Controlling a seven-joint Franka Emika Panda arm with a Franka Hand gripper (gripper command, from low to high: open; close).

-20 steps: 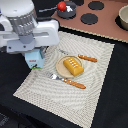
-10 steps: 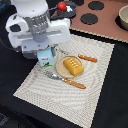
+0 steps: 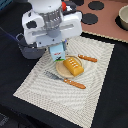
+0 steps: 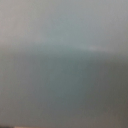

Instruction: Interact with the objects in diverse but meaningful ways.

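Note:
In the exterior view my gripper (image 3: 56, 46) hangs under the white hand, shut on the white-and-blue milk carton (image 3: 58, 54). It holds the carton just above the striped placemat (image 3: 95, 95). The dark grey pot (image 3: 26, 48) stands close by on the exterior view's left, partly behind the hand. The yellow ridged bread loaf (image 3: 74, 65) lies on a small tan plate (image 3: 64, 71) just to the right of the carton. A bit of the red tomato (image 3: 65, 6) peeks out behind the arm. The wrist view is a plain grey blur with nothing recognisable.
An orange-handled fork (image 3: 67, 80) lies on the mat in front of the plate. Another orange-handled utensil (image 3: 88, 58) lies behind it. A pink toy stove (image 3: 107, 25) with black burners is at the back right, with a bowl (image 3: 123, 17) at its edge.
The gripper has moved toward the exterior view's right with the milk carton in it, from beside the pot to next to the bread plate. The other things have not moved.

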